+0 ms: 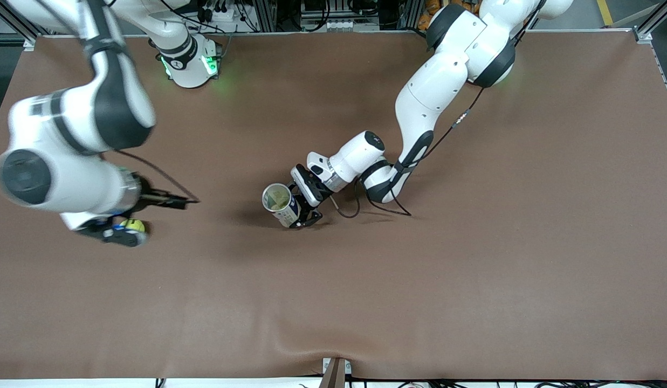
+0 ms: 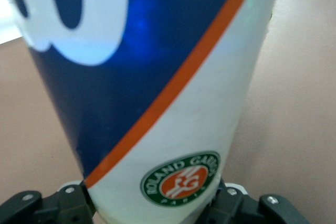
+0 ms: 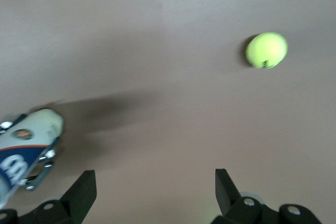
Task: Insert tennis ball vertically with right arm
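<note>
My left jaws [image 1: 301,213] are clenched on a tennis-ball can [image 1: 282,205], a smooth cylinder that stands near the middle of the table [image 1: 473,269] with its round mouth open and tipped slightly toward the right arm's end. Through that mouth I see a yellow-green curve inside, though I cannot tell exactly what it is. Up close in my left wrist view the can [image 2: 157,87] has a glossy wrapper of deep blue and white, split by a slanting orange stripe, with a round green-and-orange Roland Garros badge [image 2: 181,179] low on its wall; my dark, ridged fingers [image 2: 68,205] press it from both sides. My right jaws [image 1: 117,231] are released, spread wide, and hang high over the table toward the right arm's end, over a fuzzy yellow-green tennis ball [image 1: 132,225] that lies on the surface, well apart from the can. In my right wrist view the ball [image 3: 266,50] is a clean sphere casting a small shadow, not touched by my black, blocky fingers [image 3: 84,192]. The table is covered in a matte brown, felt-like sheet, rippled slightly at its near edge.
</note>
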